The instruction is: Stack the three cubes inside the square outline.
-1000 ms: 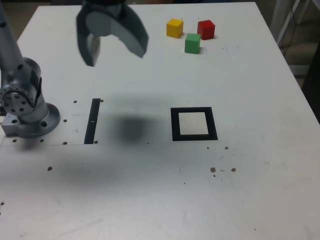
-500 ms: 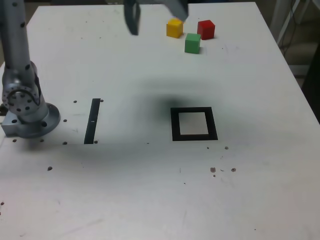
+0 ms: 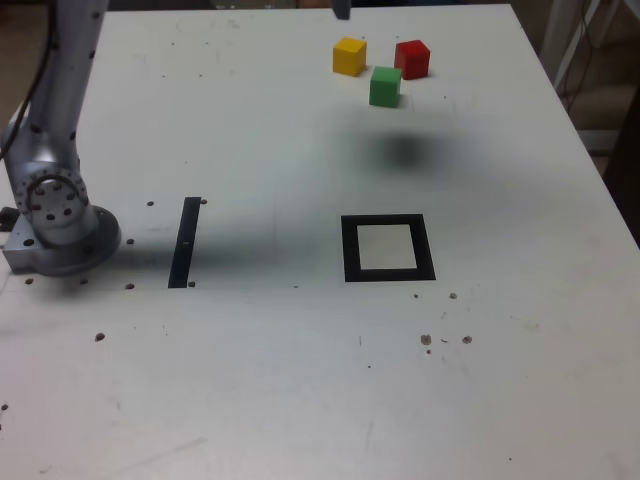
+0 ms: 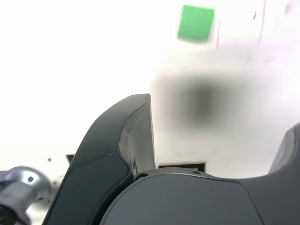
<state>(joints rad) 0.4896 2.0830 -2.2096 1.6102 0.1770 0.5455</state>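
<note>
Three cubes sit close together at the far side of the white table: yellow (image 3: 349, 56), red (image 3: 411, 58) and green (image 3: 385, 86), the green one nearest the camera. The square outline (image 3: 388, 248) lies flat mid-table with nothing inside it. My gripper (image 4: 220, 131) hangs high over the table, open, with nothing between its dark fingers (image 4: 136, 136). In the wrist view the green cube (image 4: 196, 22) lies ahead of the jaws, beyond their blurred shadow. In the exterior view only a dark finger tip (image 3: 342, 8) pokes in at the top edge, and the gripper's shadow falls just in front of the green cube.
The arm's metal base (image 3: 55, 215) stands at the exterior view's left. A thin black strip (image 3: 185, 242) lies between the base and the outline. The table's right edge (image 3: 590, 170) runs close to the cubes, and small dark specks dot the near half.
The open gripper has swung from the exterior view's upper left toward the cubes and risen almost out of frame. Its shadow moved from beside the strip to near the green cube.
</note>
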